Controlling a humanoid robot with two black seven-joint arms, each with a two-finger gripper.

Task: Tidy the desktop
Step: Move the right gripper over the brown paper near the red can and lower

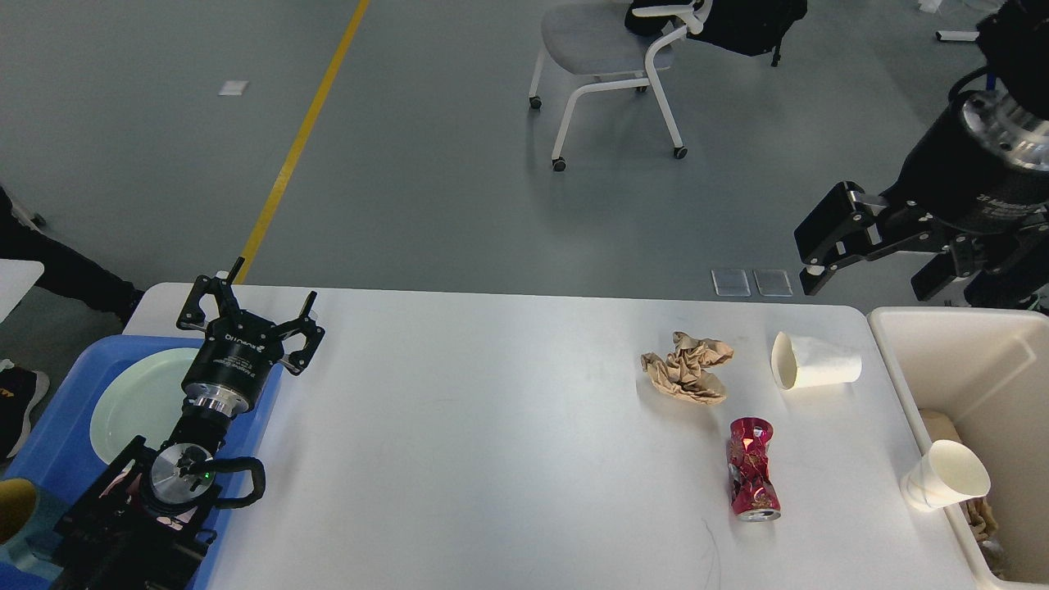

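Observation:
The white desktop (492, 442) carries a crumpled brown paper (687, 369), a white paper cup (815, 361) lying on its side and a crushed red can (754, 469), all on its right half. A second paper cup (944, 474) leans at the table's right edge against the bin. My left gripper (261, 299) is open and empty above the table's far left corner, beside the blue tray. My right gripper (865, 285) hangs open and empty in the air behind the table's far right corner, above and beyond the lying cup.
A cream-white bin (893, 352) with some scraps of waste inside stands against the right edge. The blue tray (57, 426) at the left holds a pale green plate (135, 401) and a yellowish cup (12, 508). An office chair (610, 49) stands on the floor beyond the table.

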